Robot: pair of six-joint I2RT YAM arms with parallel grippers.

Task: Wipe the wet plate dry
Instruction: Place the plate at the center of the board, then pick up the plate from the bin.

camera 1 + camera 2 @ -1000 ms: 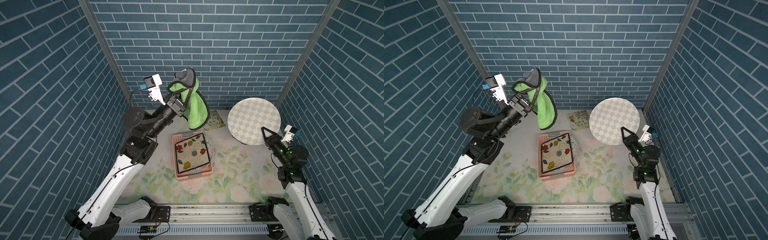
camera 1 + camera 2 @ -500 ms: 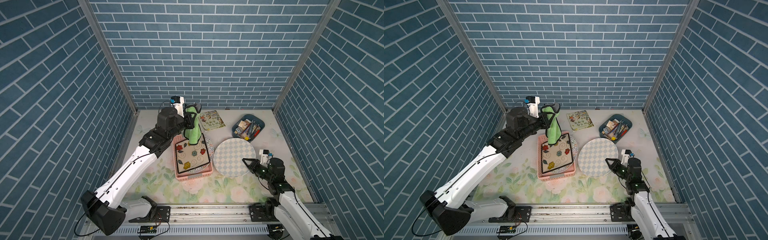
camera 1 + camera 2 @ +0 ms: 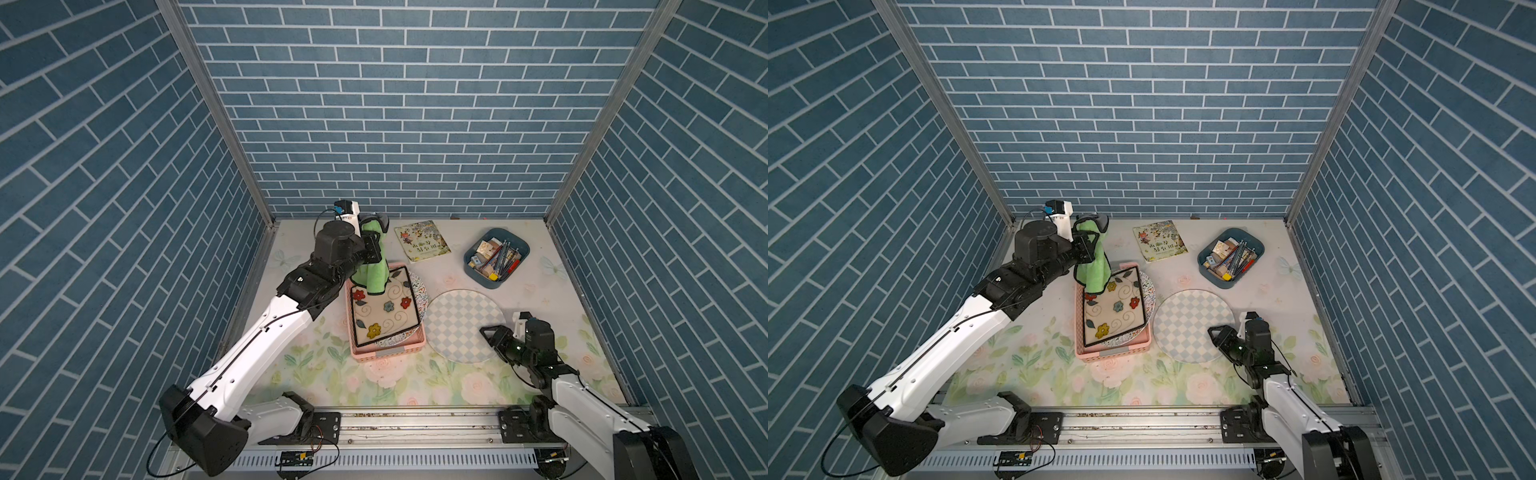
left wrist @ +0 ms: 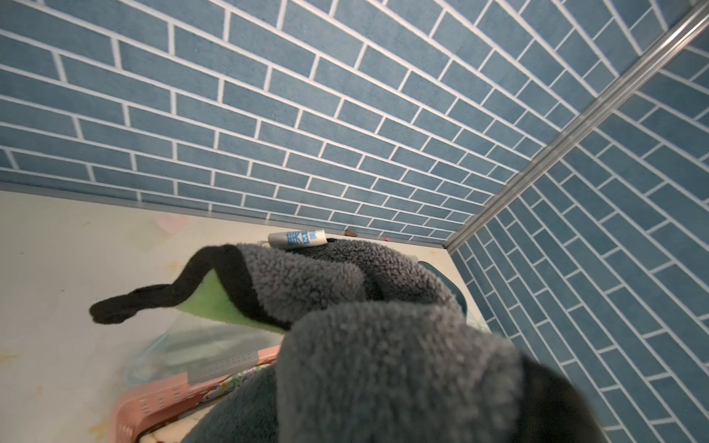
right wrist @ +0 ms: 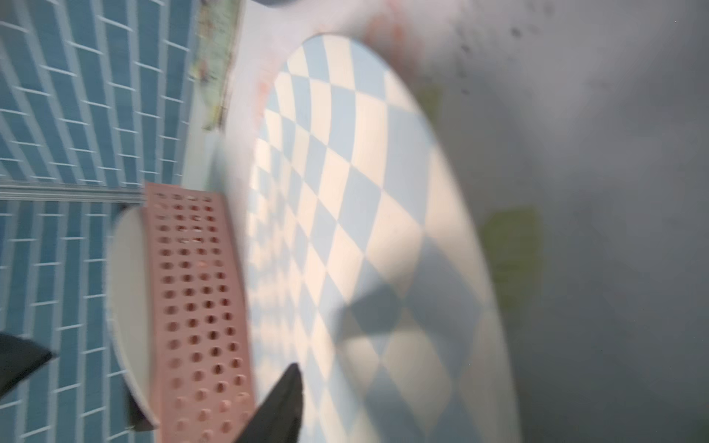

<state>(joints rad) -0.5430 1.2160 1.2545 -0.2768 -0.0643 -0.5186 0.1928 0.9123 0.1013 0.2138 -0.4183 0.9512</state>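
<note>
Observe left fingers (image 3: 372,245) clamped on green-grey cloth (image 3: 370,274) hanging over pink basket (image 3: 390,353). Observe right fingers (image 3: 488,334) spread open at rim of checkered plate (image 3: 457,324) lying flat on worktop (image 3: 415,386).

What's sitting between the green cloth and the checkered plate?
The pink basket, its stack topped by a square flowered plate, sits between the green cloth and the checkered plate; both top views show it.

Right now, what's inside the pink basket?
A square floral plate lies on top, over a round patterned plate whose rim alone shows. The green cloth covers the square plate's far corner; the pink basket floor is hidden.
</note>
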